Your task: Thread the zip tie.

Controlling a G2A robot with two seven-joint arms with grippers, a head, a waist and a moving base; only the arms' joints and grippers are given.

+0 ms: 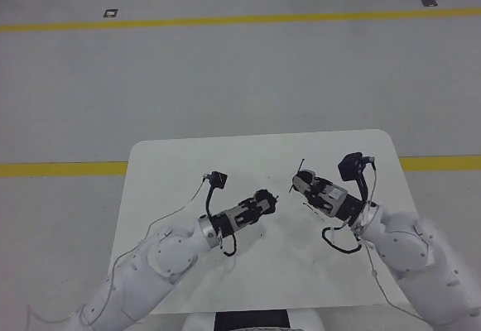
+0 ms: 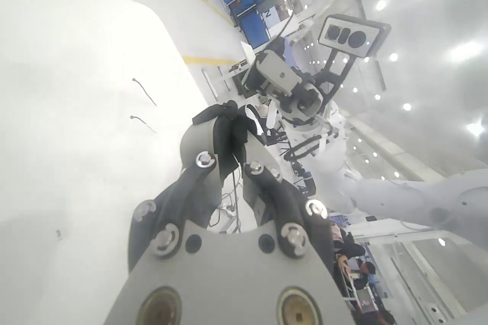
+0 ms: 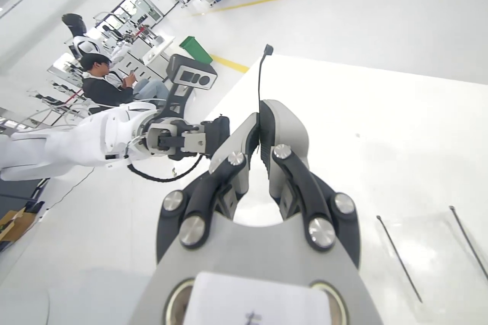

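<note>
Zip tie: thin black strap, clamped in your right jaws over the bench. It sticks out past their tips and ends in its square head.
Left jaws: together at the tips, near the right ones. You cannot tell if they hold anything.
Risk: the free length looks whippy. If it bends or swivels in the grip, you'll likely miss the head's slot.

**Top view:** you look down from above the arms onto the whole table, with the floor and a yellow line beyond its far edge.

**Left wrist view:** you sit close behind the left pincer, facing right and upward, past the table's edge to the right arm.

**Right wrist view:** you sit close behind the right pincer, facing left and far, toward the left arm.

**Shared:** all three views show the table top.
</note>
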